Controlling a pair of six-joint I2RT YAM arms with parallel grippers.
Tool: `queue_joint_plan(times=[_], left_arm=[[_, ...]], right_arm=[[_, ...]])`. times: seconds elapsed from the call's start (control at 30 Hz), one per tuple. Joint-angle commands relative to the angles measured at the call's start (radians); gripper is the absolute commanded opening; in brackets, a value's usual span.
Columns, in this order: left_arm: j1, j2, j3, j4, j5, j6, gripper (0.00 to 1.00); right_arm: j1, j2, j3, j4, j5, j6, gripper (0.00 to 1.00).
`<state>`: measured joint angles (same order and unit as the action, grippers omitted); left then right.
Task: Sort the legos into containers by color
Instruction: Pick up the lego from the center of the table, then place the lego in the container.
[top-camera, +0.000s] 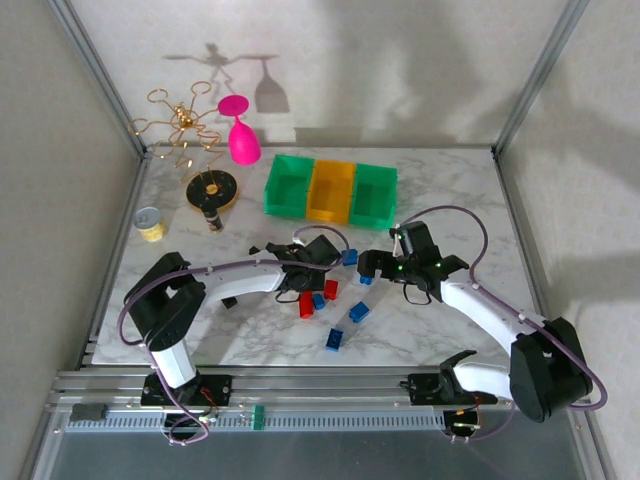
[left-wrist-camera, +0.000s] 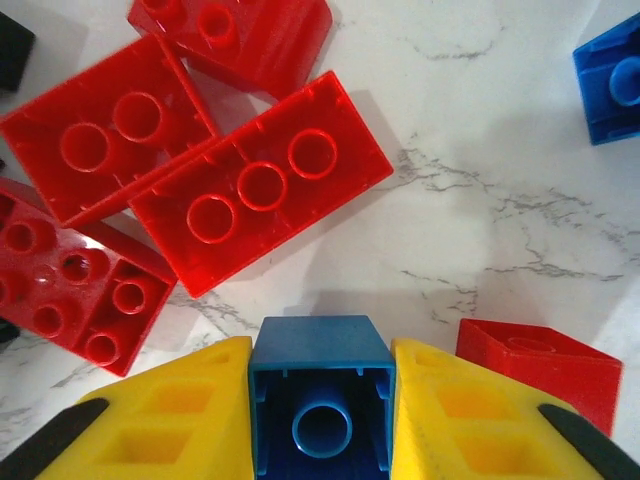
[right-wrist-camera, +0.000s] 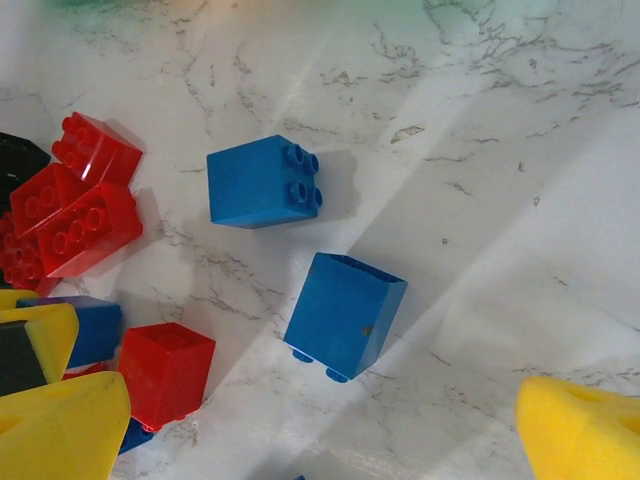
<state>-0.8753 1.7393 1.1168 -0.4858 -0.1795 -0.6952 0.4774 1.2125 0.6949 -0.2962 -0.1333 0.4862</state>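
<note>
My left gripper (left-wrist-camera: 320, 425) is shut on a small blue lego (left-wrist-camera: 321, 385), hollow side toward the camera, squeezed between the yellow pads (left-wrist-camera: 170, 420). Just beyond it lie several red legos (left-wrist-camera: 260, 185), with another red one (left-wrist-camera: 535, 365) on the right. From above, the left gripper (top-camera: 308, 285) sits over the lego cluster (top-camera: 318, 300). My right gripper (right-wrist-camera: 320, 440) stands open above two loose blue legos (right-wrist-camera: 345, 315) (right-wrist-camera: 262, 180), and a red one (right-wrist-camera: 165, 370) lies to their left. The right gripper (top-camera: 375, 265) is beside the cluster. The containers, green (top-camera: 288, 185), yellow-orange (top-camera: 332, 190) and green (top-camera: 373, 193), stand in a row at the back.
A yellow tin can (top-camera: 150, 224), a black and gold disc (top-camera: 212, 190), a gold wire stand (top-camera: 185, 125) and a pink glass (top-camera: 241, 140) stand at the back left. More blue legos (top-camera: 358, 312) (top-camera: 334, 340) lie toward the near edge. Metal frame posts border the table.
</note>
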Motion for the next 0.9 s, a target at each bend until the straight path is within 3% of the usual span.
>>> queue_joint_plan(times=[0.0,0.2,0.43,0.7,0.87], left_arm=[[0.014,-0.074,0.092,-0.082,-0.141,0.014,0.30],[0.121,-0.083,0.228,-0.055,-0.182,0.086,0.32],[0.264,0.062,0.393,0.020,-0.199,0.136,0.31],[0.345,0.248,0.496,0.207,-0.235,0.198,0.31],[0.396,0.373,0.589,0.210,-0.198,0.211,0.32]], right_arm=[[-0.008,-0.022,0.052,0.008,-0.012,-0.023,0.99],[-0.009,-0.005,0.107,0.057,-0.015,-0.010,0.99],[-0.033,0.069,0.149,0.151,-0.009,0.052,0.99],[-0.058,0.106,0.153,0.199,-0.023,0.066,0.99],[-0.072,0.105,0.137,0.208,-0.023,0.065,0.99]])
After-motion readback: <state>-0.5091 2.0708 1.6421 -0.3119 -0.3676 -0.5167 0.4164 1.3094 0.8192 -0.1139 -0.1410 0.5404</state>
